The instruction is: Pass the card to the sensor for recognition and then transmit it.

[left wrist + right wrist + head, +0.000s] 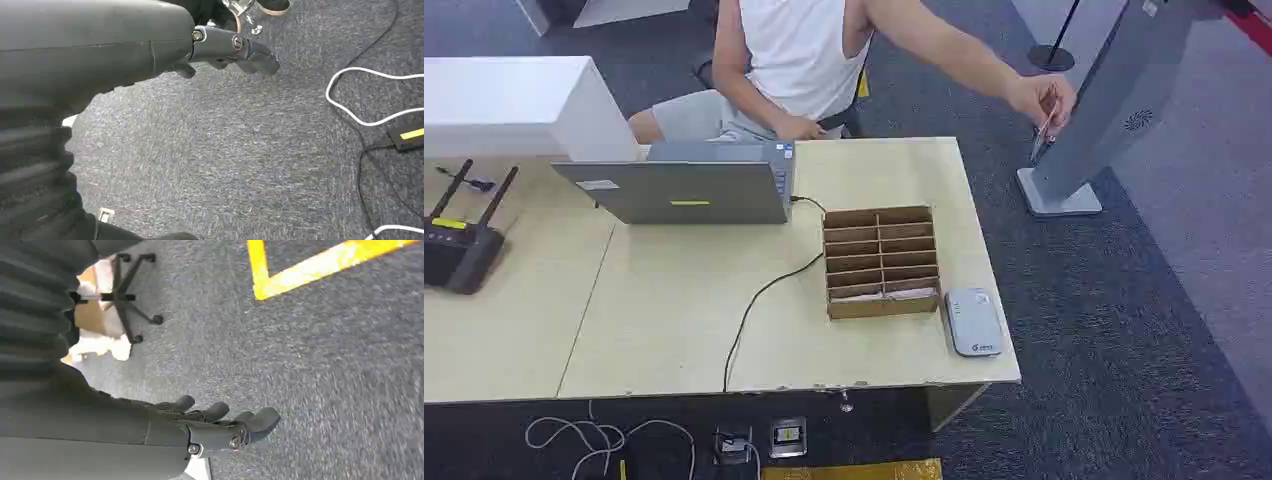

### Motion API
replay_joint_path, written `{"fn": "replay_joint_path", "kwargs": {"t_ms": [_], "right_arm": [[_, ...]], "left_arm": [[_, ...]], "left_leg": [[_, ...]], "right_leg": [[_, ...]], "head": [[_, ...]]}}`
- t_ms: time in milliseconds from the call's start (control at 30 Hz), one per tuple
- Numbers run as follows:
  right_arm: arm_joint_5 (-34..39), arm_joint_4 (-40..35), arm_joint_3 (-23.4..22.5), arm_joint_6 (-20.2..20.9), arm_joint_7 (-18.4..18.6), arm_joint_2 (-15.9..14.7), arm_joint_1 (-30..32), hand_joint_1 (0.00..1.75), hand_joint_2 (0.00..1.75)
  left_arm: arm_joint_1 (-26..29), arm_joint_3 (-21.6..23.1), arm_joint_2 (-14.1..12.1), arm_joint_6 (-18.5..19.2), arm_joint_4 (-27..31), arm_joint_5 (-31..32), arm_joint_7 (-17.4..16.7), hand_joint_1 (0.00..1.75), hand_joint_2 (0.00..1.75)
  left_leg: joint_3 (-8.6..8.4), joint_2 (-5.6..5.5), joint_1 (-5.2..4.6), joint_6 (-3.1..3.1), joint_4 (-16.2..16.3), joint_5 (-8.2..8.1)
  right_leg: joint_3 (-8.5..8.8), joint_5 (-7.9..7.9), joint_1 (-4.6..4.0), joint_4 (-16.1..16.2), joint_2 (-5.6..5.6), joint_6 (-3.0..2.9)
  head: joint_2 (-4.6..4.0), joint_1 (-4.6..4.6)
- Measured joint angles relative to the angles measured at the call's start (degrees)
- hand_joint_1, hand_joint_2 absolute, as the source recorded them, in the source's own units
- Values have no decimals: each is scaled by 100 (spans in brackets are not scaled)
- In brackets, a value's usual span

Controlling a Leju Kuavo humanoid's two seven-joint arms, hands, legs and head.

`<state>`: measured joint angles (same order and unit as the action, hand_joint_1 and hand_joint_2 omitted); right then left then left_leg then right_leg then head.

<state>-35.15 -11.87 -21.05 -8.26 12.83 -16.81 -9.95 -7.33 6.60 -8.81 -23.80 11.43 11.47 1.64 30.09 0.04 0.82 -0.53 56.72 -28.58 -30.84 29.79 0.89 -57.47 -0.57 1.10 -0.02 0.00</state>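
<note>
Seemingly at the very start: card (1040,133) pinched in a person's hand (1046,98) against the grey kiosk (1114,90), well apart from the sensor (973,321) on the table (674,300). Next up, probably taking the card. Left hand (220,47) and right hand (220,427) hanging over carpet, empty, fingers loosely apart.

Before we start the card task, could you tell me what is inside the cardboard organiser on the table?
The cardboard organiser has two columns of slots. The nearest slots hold pale flat cards; the slots further back look empty, though their dividers hide the bottoms.
</note>
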Motion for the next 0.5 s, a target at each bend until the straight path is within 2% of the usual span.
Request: {"fn": "replay_joint_path", "kwargs": {"t_ms": [33,67,167,233,300,333,433,500], "right_arm": [[27,0,0,-20,-13,-9,0,0,0],[59,0,0,-40,-24,-17,-1,0,175],[303,0,-26,-178,-143,-37,-11,0,175],[865,0,-188,-526,-434,-83,-97,0,175],[1799,-11,-464,-1168,-1178,-179,-305,0,175],[2233,-41,-673,-1486,-1666,-288,-459,0,175],[2815,-241,-1076,-1766,-2520,-629,-1068,0,175],[2901,-589,-1075,-1847,-3205,-864,-1632,0,175]], "left_arm": [[-1,2,7,0,0,0,4,0,175],[-1,2,9,-2,0,0,15,0,175],[0,2,13,0,0,0,31,0,175],[0,2,13,9,0,15,52,0,175],[-1,2,7,18,0,68,100,0,175],[-7,2,2,18,0,81,124,0,175],[-11,4,-13,7,0,74,207,0,175],[-15,7,-20,-18,0,59,315,0,175]], "left_leg": [[0,0,0,0,0,0],[0,0,0,0,0,0],[2,-1,0,0,0,0],[3,2,-1,0,0,0],[2,13,-8,0,0,1],[1,15,-9,3,0,3],[4,23,-19,10,1,10],[19,28,-37,25,2,21]], "right_leg": [[0,0,0,0,0,0],[0,0,0,0,-1,0],[0,0,0,0,-1,0],[0,-3,1,-2,-1,0],[-2,-8,9,-3,9,3],[-1,-10,10,-3,14,6],[-5,-27,20,-3,27,19],[-8,-37,37,-10,30,29]], "head": [[0,0],[0,-2],[0,-2],[0,0],[0,-9],[0,-2],[0,-2],[0,-4]]}}
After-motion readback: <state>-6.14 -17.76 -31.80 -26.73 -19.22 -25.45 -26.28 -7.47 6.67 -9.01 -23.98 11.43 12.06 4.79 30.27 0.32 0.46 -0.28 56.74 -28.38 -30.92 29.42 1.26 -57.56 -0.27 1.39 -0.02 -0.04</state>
